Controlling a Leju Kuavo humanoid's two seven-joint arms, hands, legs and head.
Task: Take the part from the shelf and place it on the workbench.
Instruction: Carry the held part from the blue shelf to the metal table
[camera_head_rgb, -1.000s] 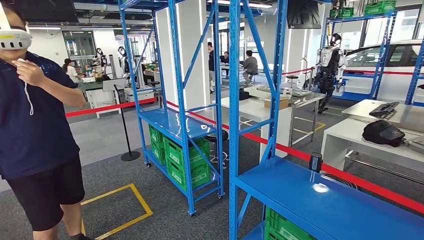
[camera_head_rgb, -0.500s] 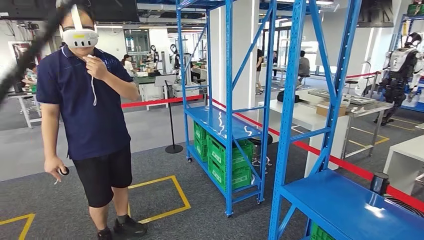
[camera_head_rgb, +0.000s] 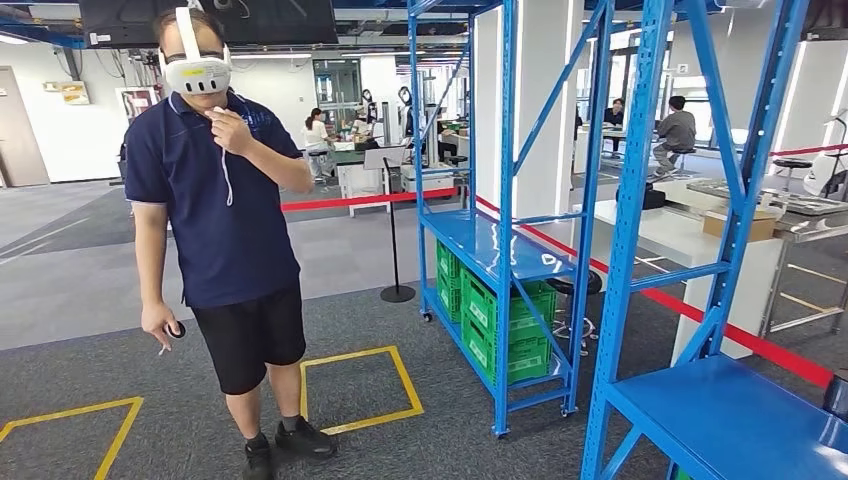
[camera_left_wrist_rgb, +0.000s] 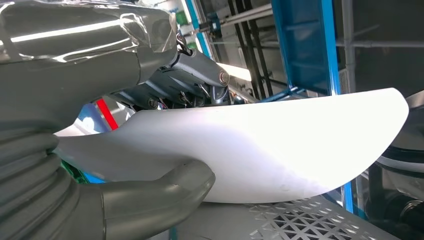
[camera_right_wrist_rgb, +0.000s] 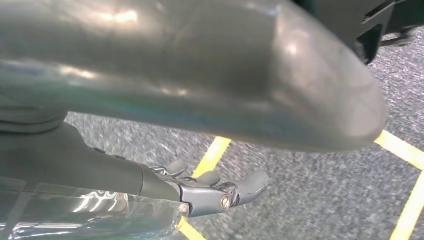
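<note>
My left hand (camera_left_wrist_rgb: 115, 70) grips a smooth white curved part (camera_left_wrist_rgb: 280, 145). The grey thumb (camera_left_wrist_rgb: 165, 192) lies along one face of the part and the darker fingers (camera_left_wrist_rgb: 200, 70) cross the other. Past the part is a blue shelf post (camera_left_wrist_rgb: 302, 45). My right hand (camera_right_wrist_rgb: 210, 192) hangs over grey carpet with its fingers apart and nothing in it. In the head view, a blue shelf rack (camera_head_rgb: 505, 250) stands ahead, and a nearer blue shelf board (camera_head_rgb: 730, 415) is at the lower right. A white workbench (camera_head_rgb: 690, 235) stands behind the racks on the right.
A person (camera_head_rgb: 230, 230) wearing a headset stands close on the left with a controller in one hand. Green crates (camera_head_rgb: 500, 320) fill the rack's lower levels. Yellow squares (camera_head_rgb: 350, 390) mark the carpet. Red barrier tape (camera_head_rgb: 740, 340) and a stanchion (camera_head_rgb: 395, 250) fence the area.
The camera has turned left, so the whole scene has slid right. The person now stands fully in view and the near shelf board has moved to the lower right corner.
</note>
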